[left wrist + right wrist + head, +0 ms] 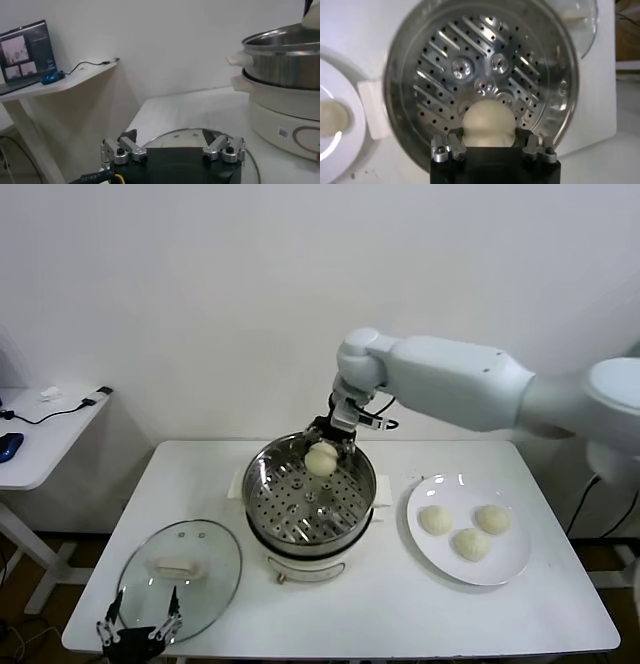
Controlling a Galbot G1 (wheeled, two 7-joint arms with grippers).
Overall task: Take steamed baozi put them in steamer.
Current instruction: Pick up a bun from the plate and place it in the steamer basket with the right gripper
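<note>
1. The right gripper (325,446) was seen just above centre in the head view, its fingers clamped on one steamed baozi (321,459), which was carried over the far part of the steamer (262,496).

2. In the right wrist view the held bun (488,123) was shown directly above the perforated tray (470,65), with bare tray beneath and beyond it; no bun lay on the tray.

3. The relation that mattered was judged to be vertical: the tray lay straight below the bun, somewhat toward the middle of the head view, so a short lowering and release seemed called for. The bun being round, no long axis had to be aligned.

4. Three further baozi (470,544) were seen on the white plate (510,569) at the lower right of the head view, beside the steamer and nearer the right arm.

5. The left gripper (138,627) was parked at the lower left of the head view, fingers spread apart and holding nothing, at the near edge of the glass lid (215,559).
</note>
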